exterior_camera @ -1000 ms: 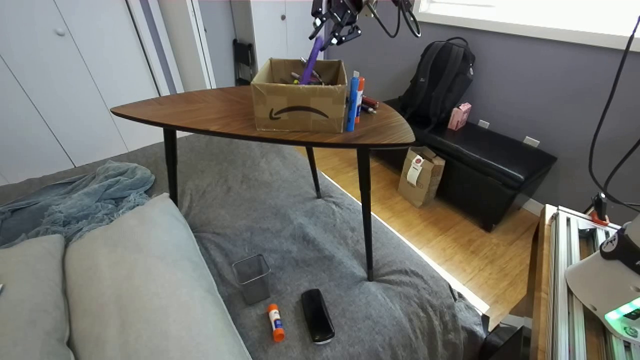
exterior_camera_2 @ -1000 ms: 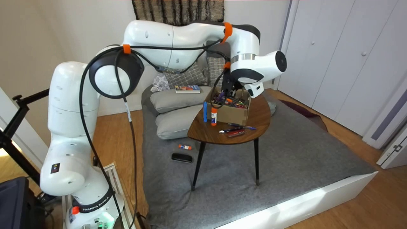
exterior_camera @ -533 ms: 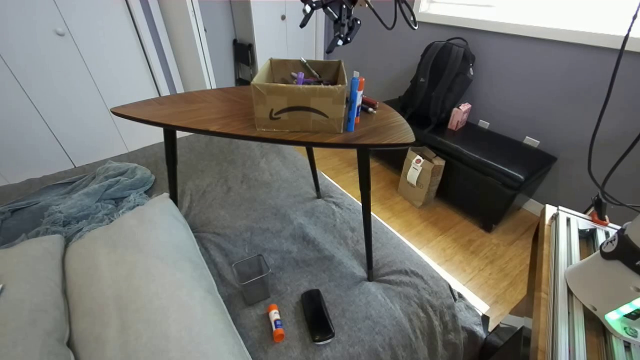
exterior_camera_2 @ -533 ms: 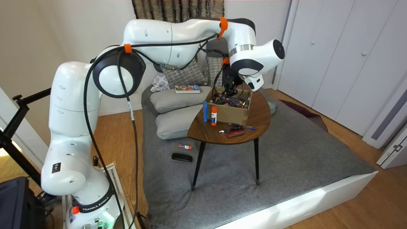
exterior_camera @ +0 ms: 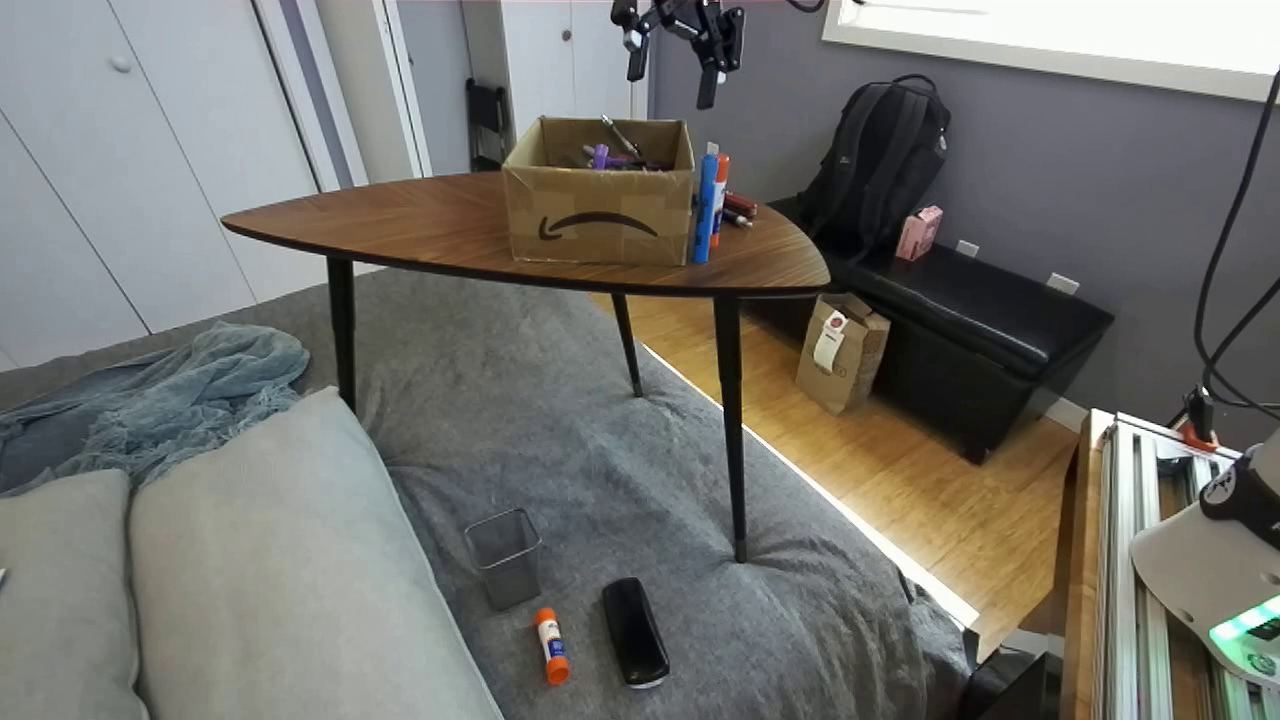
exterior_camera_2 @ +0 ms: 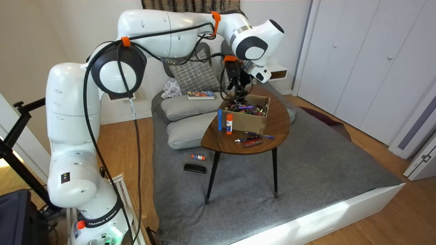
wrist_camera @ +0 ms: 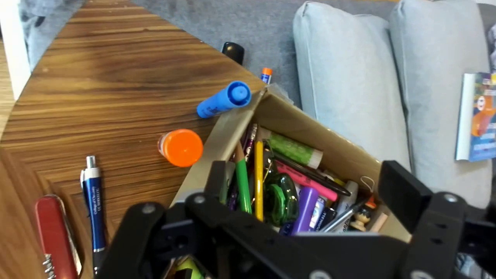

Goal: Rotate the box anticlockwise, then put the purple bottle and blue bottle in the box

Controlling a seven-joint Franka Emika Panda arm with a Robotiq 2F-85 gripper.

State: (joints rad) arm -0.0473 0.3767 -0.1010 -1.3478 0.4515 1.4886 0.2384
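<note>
The brown cardboard box [exterior_camera: 600,217] stands on the wooden table, full of pens and small items, and a dark arrow is printed on one side. Inside it the purple bottle [wrist_camera: 306,207] lies among the pens; its lower end is hidden behind the gripper in the wrist view. Upright on the table, close beside a box corner, is the blue bottle [exterior_camera_2: 219,119]; in the wrist view I look down on the end of the blue bottle [wrist_camera: 223,101]. My gripper [exterior_camera: 672,83] hangs over the box with its fingers wide apart and nothing between them.
An orange-capped glue stick [exterior_camera_2: 229,124] stands upright by the box, near the blue bottle. Pens and a red pocket knife [wrist_camera: 56,236] lie on the table [exterior_camera: 400,215]. Below, on the grey bed, are a black case [exterior_camera: 635,632] and another glue stick [exterior_camera: 551,645].
A second ago the purple bottle slanted up out of the box at the gripper's fingers; it now lies inside. The fingers have spread, and the arm has shifted towards the blue bottle's side.
</note>
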